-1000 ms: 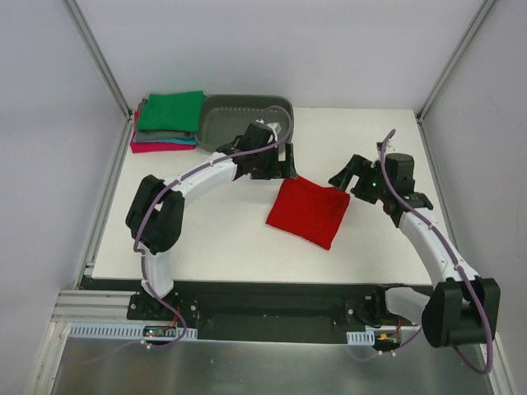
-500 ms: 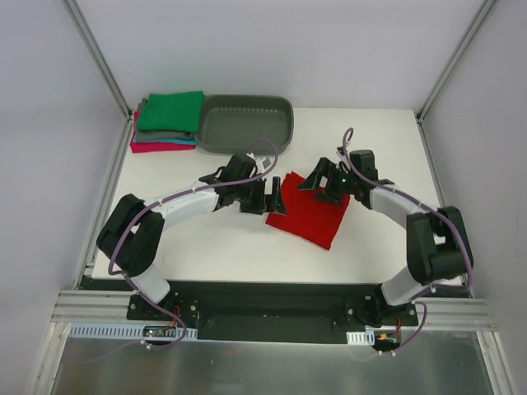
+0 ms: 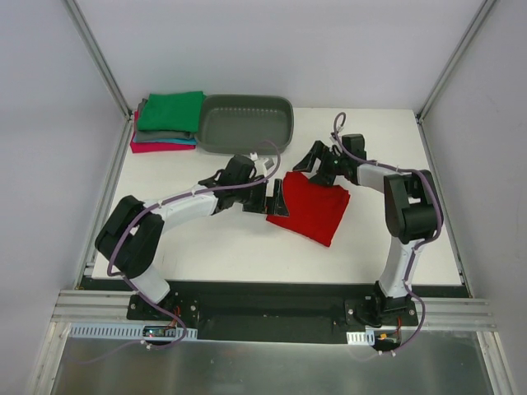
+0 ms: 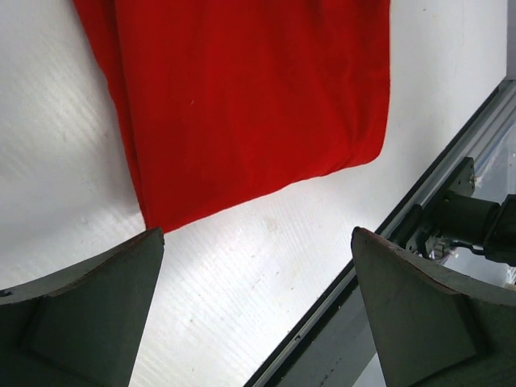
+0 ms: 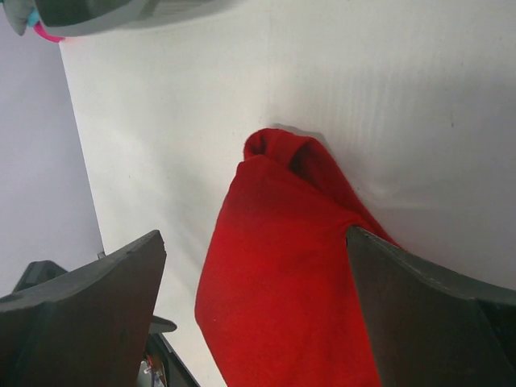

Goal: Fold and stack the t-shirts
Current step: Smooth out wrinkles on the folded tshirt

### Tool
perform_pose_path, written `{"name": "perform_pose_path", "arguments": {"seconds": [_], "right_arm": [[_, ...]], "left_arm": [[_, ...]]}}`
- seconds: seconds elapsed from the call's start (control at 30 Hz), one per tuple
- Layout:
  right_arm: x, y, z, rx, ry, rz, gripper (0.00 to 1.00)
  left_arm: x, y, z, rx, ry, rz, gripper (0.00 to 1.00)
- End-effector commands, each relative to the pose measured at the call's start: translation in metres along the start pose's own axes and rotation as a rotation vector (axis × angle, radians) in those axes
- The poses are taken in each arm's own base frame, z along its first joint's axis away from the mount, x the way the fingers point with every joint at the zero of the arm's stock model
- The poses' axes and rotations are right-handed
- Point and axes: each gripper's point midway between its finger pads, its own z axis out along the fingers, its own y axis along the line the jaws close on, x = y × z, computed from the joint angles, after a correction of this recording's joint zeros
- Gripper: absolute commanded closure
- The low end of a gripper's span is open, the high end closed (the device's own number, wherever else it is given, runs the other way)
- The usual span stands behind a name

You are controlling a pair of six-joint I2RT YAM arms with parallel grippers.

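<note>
A bright red t-shirt, folded into a rough square, lies on the white table near its middle. My left gripper hovers at the shirt's left edge, open. In the left wrist view only bare table lies between the fingers, with the red t-shirt just beyond them. My right gripper is at the far corner, open. Its fingers straddle the bunched corner of the red t-shirt. A stack of folded t-shirts, green on top, rests at the back left.
A grey oval tub stands beside the stack at the back, just behind both grippers; its rim shows in the right wrist view. The table's near edge with its black rail runs well in front of the left gripper.
Both arms have come in to the red t-shirt: the left dropped from near the tub to its left edge, the right swung from the right side to its far corner. The corner has bunched slightly.
</note>
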Motion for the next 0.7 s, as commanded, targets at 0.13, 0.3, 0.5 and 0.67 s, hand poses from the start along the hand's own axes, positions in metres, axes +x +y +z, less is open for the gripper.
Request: {"name": "perform_pose_path", "arguments": {"seconds": [0.13, 0.3, 0.5, 0.67], "right_arm": [[0.011, -0.011, 0.012, -0.026, 0.045, 0.009, 0.04], [0.019, -0.018, 0.017, -0.025, 0.071, 0.029, 0.04], [0.040, -0.024, 0.017, -0.026, 0.116, 0.053, 0.04], [0.081, -0.022, 0.010, -0.010, 0.171, 0.059, 0.04]], "left_arm": [[-0.041, -0.041, 0.017, 0.165, -0.032, 0.127, 0.01], [-0.043, -0.035, 0.048, 0.195, 0.025, 0.094, 0.01], [-0.014, -0.008, 0.064, 0.144, 0.098, 0.020, 0.01], [0.042, 0.009, 0.045, 0.081, 0.154, 0.035, 0.01]]}}
